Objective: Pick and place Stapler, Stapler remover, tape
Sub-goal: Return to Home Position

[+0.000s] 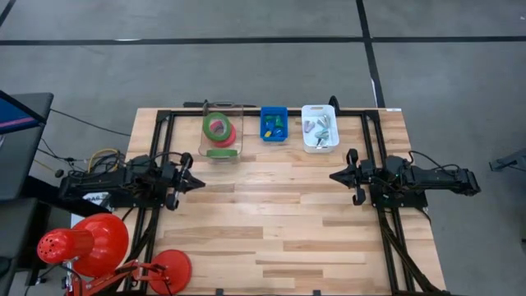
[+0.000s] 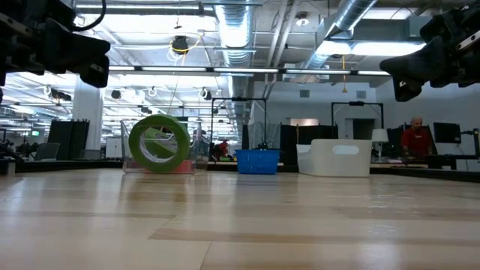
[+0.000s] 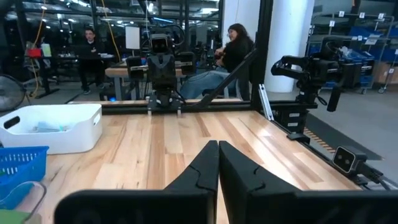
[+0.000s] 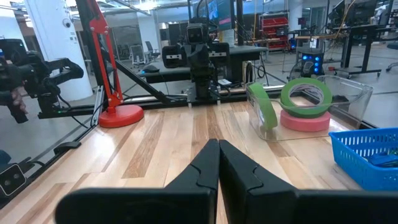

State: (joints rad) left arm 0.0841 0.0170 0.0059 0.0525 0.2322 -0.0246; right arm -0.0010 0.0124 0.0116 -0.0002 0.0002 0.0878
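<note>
Holding tape: clear bin | staplers: white bin | left tool, right tool: each closed

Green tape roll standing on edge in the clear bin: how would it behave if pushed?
The green tape roll stands on its rim in the clear bin, so a push would probably roll or topple it. It looks like a stiff, hollow ring, likely light.

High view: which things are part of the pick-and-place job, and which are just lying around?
Job:
- tape rolls in the clear bin
- blue and green items in the blue bin
- silver items in the white bin
- left gripper and right gripper, both shut, empty

Lying about:
- red lamp
- cables
</note>
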